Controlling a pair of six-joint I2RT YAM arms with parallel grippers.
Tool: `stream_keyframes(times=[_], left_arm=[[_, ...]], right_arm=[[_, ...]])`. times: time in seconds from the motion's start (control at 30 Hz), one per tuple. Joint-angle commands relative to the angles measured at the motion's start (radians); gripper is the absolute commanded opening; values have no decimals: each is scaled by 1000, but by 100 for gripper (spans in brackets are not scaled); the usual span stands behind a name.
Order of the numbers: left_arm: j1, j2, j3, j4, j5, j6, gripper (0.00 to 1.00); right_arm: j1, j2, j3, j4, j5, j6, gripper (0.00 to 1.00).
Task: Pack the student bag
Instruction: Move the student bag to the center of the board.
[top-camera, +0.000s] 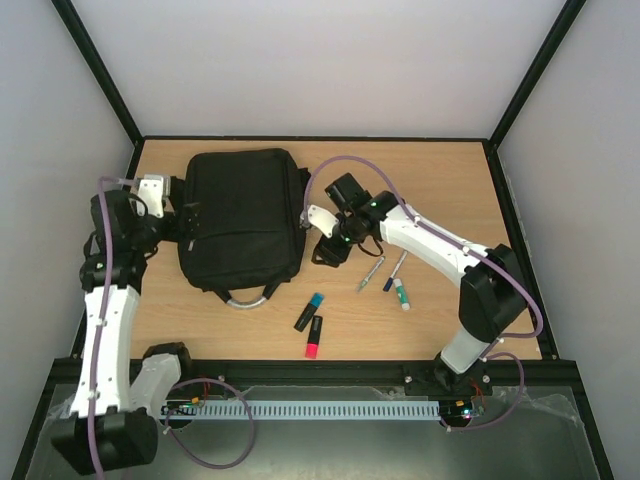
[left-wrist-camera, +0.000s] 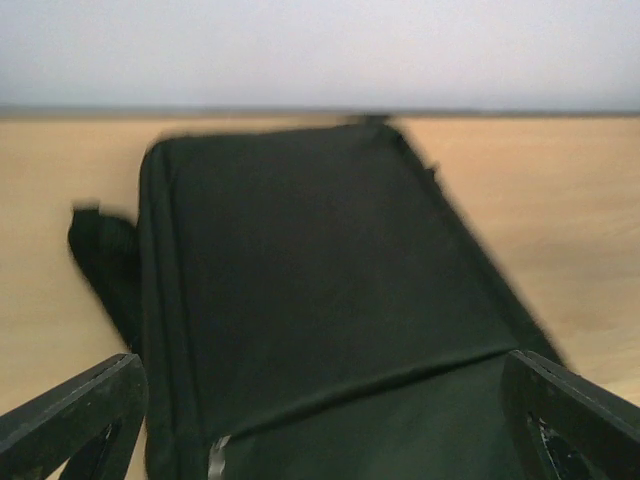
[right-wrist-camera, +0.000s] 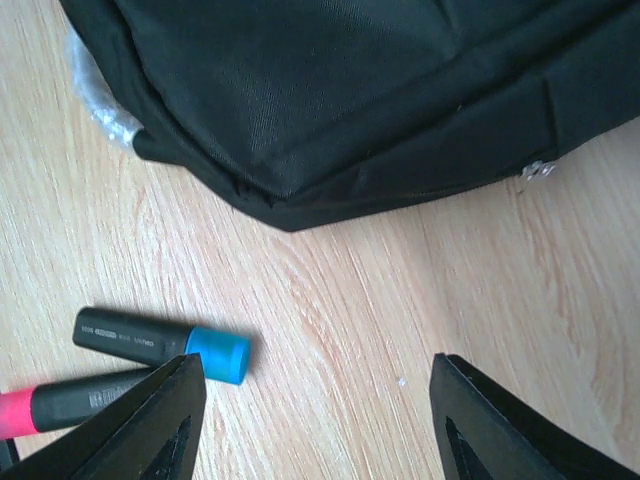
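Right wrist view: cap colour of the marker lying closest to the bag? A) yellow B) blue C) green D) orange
B. The marker lying closest to the student bag is black with a blue cap. The second marker beside it ends in pink.

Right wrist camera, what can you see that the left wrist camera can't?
Only the right wrist view: a blue-capped marker and a pink-capped marker, lying close together. Only the left wrist view: a black strap sticking out on the left, and the pale wall behind. Both: the black student bag and the wooden table.
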Motion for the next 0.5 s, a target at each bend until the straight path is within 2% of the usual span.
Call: stream_keyframes(times=[0.0, 0.07, 0.1, 0.13, 0.17, 0.2, 0.27, 0.37, 0.47], left_arm=[[70, 69, -107, 41, -20, 21, 99], [112, 128, -98, 33, 117, 58, 99], [115, 170, -83, 14, 163, 88, 93], [117, 216, -67, -20, 195, 132, 82], [117, 284, -48, -47, 177, 137, 73], [122, 340, -36, -54, 106, 98, 70], [152, 454, -5, -61, 24, 12, 69], [209, 597, 51, -40, 47, -79, 74], [216, 677, 87, 52, 65, -104, 77]], right_arm=[[1, -31, -63, 49, 14, -31, 62], [2, -22, -59, 61, 23, -12, 62], [2, -13, -51, 71, 28, 0, 62], [2, -2, -38, 80, 33, 13, 62], [3, 18, -8, 88, 36, 25, 62], [3, 51, 22, 88, 38, 39, 62], [3, 102, 82, 87, 41, 63, 62], [2, 168, 162, 64, 41, 70, 62], [3, 207, 210, 36, 47, 53, 62]])
